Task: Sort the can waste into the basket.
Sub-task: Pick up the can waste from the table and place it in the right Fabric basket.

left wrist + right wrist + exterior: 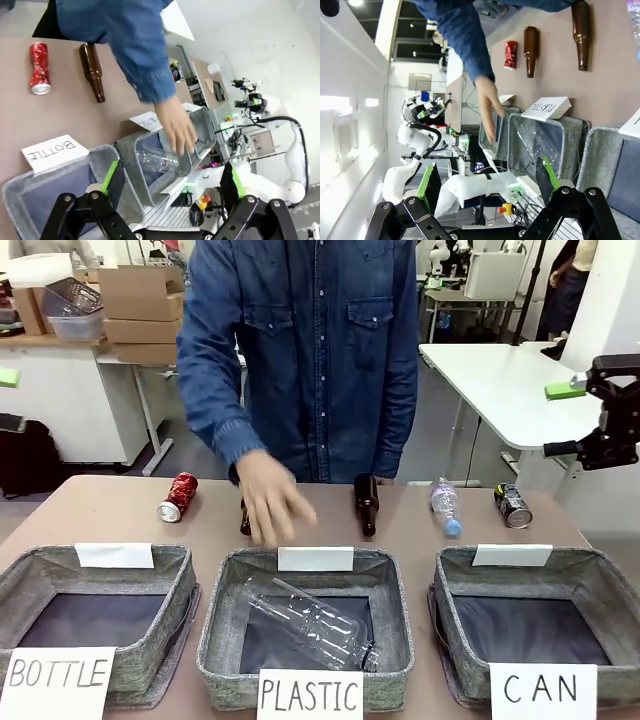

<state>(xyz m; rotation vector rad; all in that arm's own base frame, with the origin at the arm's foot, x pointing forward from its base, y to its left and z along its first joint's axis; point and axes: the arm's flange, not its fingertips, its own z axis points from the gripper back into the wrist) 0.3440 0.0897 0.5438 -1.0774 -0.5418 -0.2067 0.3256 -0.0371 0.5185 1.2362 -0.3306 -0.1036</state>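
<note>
The dark can (512,506) lies just beyond the CAN basket (590,565); the red can (178,497) lies well off to the basket's left. Both look light, thin-walled and slippery, so I'd pinch gently across the mid-body. My left gripper (172,175) and right gripper (560,420) stand with fingers wide apart, empty.

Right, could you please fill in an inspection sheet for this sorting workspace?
surface: tan table, flat.
job's things: red can and dark can lie on the table; CAN basket empty.
clutter: brown bottle, second brown bottle, plastic bottle on the table; clear bottle in PLASTIC basket.
grippers: left gripper and right gripper open, empty.
cables: black cable, off the table.
surroundings: person's hand near the PLASTIC basket; boxes behind.
</note>
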